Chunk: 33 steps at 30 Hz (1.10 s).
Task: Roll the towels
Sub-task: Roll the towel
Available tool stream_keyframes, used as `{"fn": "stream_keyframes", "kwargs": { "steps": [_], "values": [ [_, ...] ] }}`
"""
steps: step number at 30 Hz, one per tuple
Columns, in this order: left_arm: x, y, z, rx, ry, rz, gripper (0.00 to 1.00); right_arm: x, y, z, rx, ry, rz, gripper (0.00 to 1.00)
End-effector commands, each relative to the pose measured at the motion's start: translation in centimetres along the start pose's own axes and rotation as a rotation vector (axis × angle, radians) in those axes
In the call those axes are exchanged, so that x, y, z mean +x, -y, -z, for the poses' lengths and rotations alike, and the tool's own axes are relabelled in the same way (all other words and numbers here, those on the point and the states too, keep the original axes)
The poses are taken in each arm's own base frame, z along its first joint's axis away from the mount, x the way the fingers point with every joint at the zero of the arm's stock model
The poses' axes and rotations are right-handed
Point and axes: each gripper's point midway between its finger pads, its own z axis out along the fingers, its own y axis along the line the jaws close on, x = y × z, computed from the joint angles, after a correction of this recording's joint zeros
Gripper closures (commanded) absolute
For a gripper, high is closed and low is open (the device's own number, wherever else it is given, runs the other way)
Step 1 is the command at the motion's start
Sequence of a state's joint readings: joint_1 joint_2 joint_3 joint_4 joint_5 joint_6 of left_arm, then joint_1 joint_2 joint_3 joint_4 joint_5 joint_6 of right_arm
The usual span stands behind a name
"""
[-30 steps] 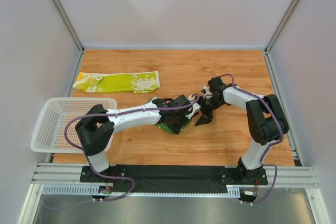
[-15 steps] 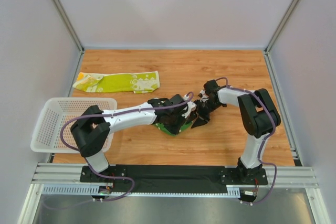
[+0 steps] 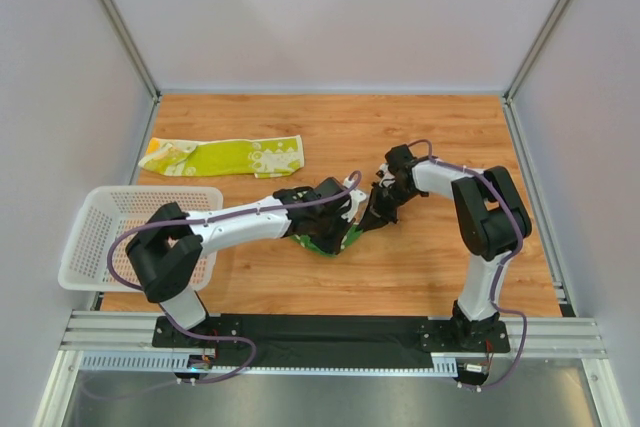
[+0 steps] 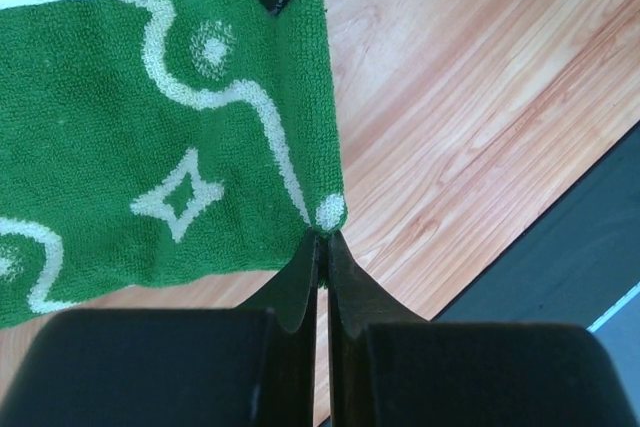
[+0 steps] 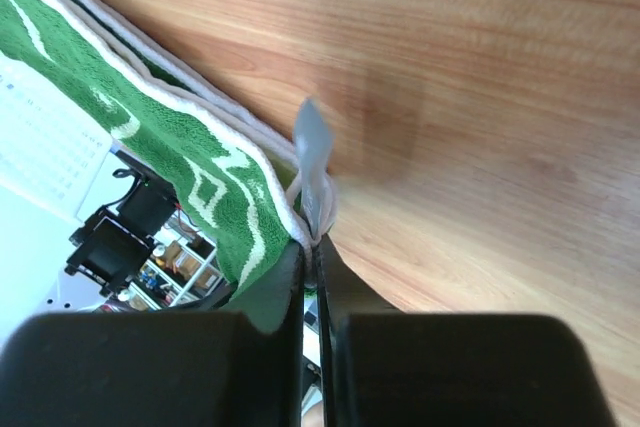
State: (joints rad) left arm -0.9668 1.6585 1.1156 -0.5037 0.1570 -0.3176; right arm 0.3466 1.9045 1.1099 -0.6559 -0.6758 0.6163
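Since only a sliver is pinched each side, the green towel (image 4: 150, 137) at the middle of the counter (image 3: 420, 262) could be yanked free: left hand (image 4: 322, 245) is clamped on a corner, right hand (image 5: 311, 247) on the hem. Lime towel (image 3: 230, 157) is laid out far left.

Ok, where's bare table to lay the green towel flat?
Bare: back right, from the yellow towel to the right wall; the near strip between green towel and right arm. Crowded: centre around the green towel, left by the basket.
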Motion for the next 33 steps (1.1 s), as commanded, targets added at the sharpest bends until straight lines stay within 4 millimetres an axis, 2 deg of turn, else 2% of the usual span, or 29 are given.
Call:
{"fn": "stream_keyframes", "kwargs": {
  "steps": [1,5,7,8,9,10,11,16,21,28,33],
  "values": [
    [-0.4,0.9,1.5,0.040,0.036,0.011,0.99,-1.8,-0.3,0.5,0.033,0.056,0.018,1.00],
    [0.5,0.7,1.4,0.036,0.021,0.018,1.00,-2.6,0.4,1.2,0.112,0.074,0.033,0.99],
    [0.9,0.7,1.3,0.038,0.012,0.023,1.00,-2.6,0.7,1.7,0.153,0.066,0.045,0.78],
    [1.2,0.7,1.1,0.043,0.004,0.025,1.00,-3.3,0.7,2.1,0.178,0.092,0.060,0.68],
    [1.2,0.7,1.1,0.045,0.003,0.027,1.00,-3.6,0.7,2.3,0.196,0.100,0.068,0.53],
    [1.4,0.8,1.1,0.049,-0.003,0.029,1.00,-3.5,0.9,2.6,0.219,0.098,0.069,0.50],
    [1.4,0.8,1.1,0.050,-0.003,0.028,1.00,-4.0,1.3,2.9,0.251,0.116,0.081,0.48],
    [1.5,0.8,1.0,0.052,-0.013,0.050,1.00,-5.5,0.4,5.1,0.273,0.171,0.104,0.48],
    [1.1,0.2,1.3,0.115,-0.020,0.170,1.00,-6.7,-0.3,7.2,0.259,0.221,0.119,0.48],
    [0.4,-1.6,2.0,0.224,0.003,0.376,1.00,-6.2,-1.2,7.6,0.215,0.222,0.137,0.49],
    [1.0,-3.2,1.9,0.233,-0.023,0.517,1.00,-5.1,-2.4,7.4,0.114,0.213,0.186,0.50]
  ]
}}
